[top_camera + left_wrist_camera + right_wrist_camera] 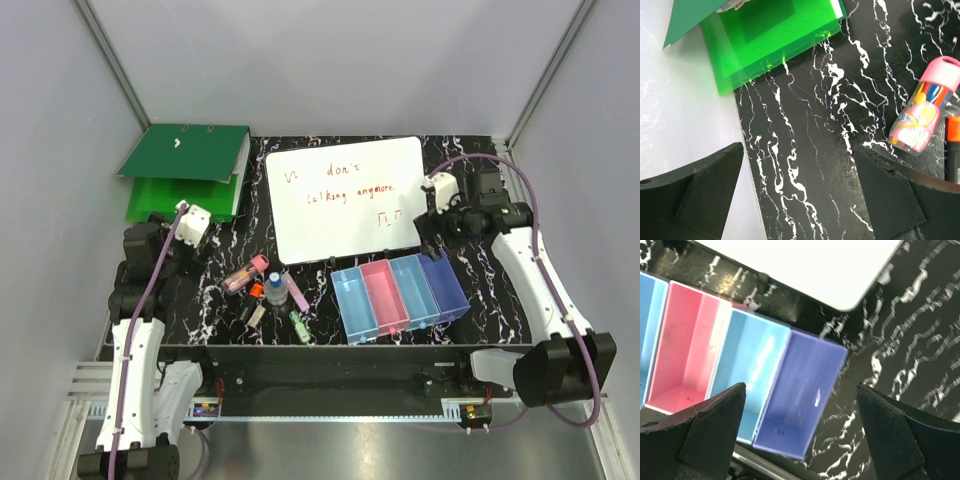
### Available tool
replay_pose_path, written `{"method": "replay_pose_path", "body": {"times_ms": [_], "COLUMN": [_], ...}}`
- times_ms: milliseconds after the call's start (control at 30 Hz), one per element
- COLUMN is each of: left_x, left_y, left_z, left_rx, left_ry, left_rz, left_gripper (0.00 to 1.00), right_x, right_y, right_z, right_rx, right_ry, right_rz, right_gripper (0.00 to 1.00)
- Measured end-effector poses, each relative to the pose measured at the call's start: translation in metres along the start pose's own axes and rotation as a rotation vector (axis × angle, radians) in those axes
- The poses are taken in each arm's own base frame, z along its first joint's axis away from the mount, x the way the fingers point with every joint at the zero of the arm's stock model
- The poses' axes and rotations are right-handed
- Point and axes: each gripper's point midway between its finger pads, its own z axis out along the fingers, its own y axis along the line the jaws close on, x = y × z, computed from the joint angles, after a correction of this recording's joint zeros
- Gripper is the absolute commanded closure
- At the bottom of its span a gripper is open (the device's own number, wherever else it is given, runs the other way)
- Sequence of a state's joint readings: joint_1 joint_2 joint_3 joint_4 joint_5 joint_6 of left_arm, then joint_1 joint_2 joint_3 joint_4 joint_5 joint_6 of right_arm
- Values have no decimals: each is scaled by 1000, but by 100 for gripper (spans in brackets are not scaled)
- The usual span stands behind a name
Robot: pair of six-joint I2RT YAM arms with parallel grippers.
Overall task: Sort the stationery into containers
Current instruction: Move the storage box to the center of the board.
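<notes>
Left hand (798, 148) and right hand (801, 386) both stand apart (over the table (475, 262)); stationery (277, 290) lies beside bins (447, 287)

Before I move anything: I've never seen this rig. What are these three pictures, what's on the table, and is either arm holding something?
The wide picture looks down on a left arm and a right arm, bolted at the near edge of a black marbled table. The other two pictures come from a camera on each wrist. On the table lie a green binder, a whiteboard, a pile of stationery including a pink-capped tube, and a row of four bins, all empty. The left gripper and right gripper are open, holding nothing.
</notes>
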State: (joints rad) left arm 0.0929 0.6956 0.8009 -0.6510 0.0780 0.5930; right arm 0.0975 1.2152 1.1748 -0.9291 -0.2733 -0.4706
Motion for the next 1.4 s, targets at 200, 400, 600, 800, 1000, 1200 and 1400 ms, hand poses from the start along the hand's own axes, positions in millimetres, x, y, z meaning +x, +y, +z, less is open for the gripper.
{"method": "replay_pose_path", "body": {"times_ms": [200, 400, 600, 800, 1000, 1200, 1400], "left_x": [-2, 0, -6, -16, -20, -23, -20], "left_y": [-4, -8, -9, -6, -5, -5, -8], "left_z": [1, 7, 6, 2, -2, -3, -1], "left_rx": [38, 69, 86, 85, 94, 98, 113], "left_ry": [-15, -3, -23, -51, -59, -66, -52], "left_rz": [64, 93, 116, 146, 158, 166, 166], "left_gripper": [1, 1, 1, 1, 1, 1, 1], "right_x": [-11, -10, 20, 69, 86, 98, 95], "right_y": [12, 17, 18, 30, 35, 37, 34], "right_z": [30, 44, 56, 65, 67, 73, 83], "right_rx": [-41, -35, -25, -55, -63, -69, -55], "right_ry": [46, 91, 161, 273, 298, 317, 302], "right_rz": [-68, -108, -86, -54, -40, -39, -25], "right_gripper": [4, 12, 23, 31, 43, 53, 100]}}
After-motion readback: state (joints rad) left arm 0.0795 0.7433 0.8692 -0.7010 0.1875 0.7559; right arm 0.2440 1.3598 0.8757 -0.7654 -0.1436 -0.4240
